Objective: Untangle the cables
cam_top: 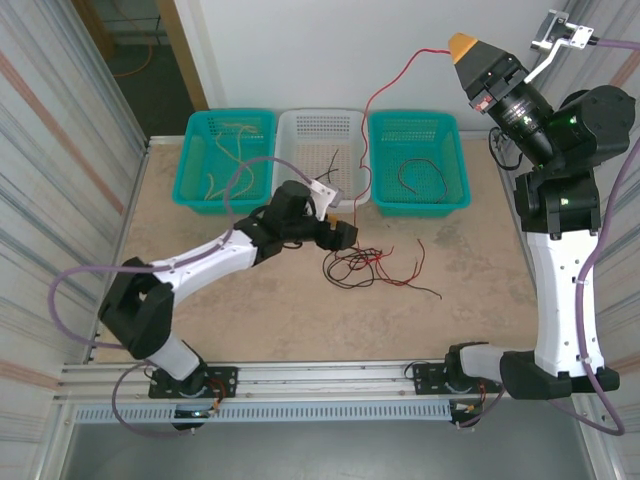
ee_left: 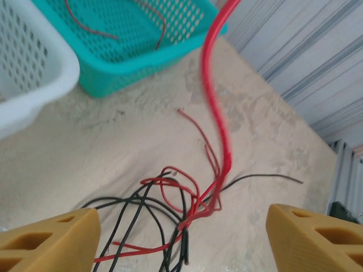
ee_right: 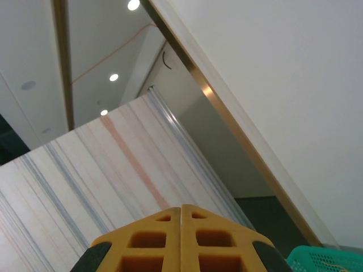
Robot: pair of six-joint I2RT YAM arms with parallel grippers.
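While the right gripper (cam_top: 462,45) sits upper right in the top view, clamped shut on a red cable (cam_top: 372,100), that cable runs down to the tangle (cam_top: 365,265) of red & black cables at centre frame on the table (cam_top: 250,310). Just left of it, the left gripper (cam_top: 345,232) has jaws apart. Left wrist: yellow fingers (ee_left: 51,241) spread wide at the bottom corners, gripping nothing. Tangle lies bottom centre w/ the red cable rising to the top edge, teal basket (ee_left: 130,62) upper left. Right wrist: both pads (ee_right: 159,241) pressed together, bottom centre.
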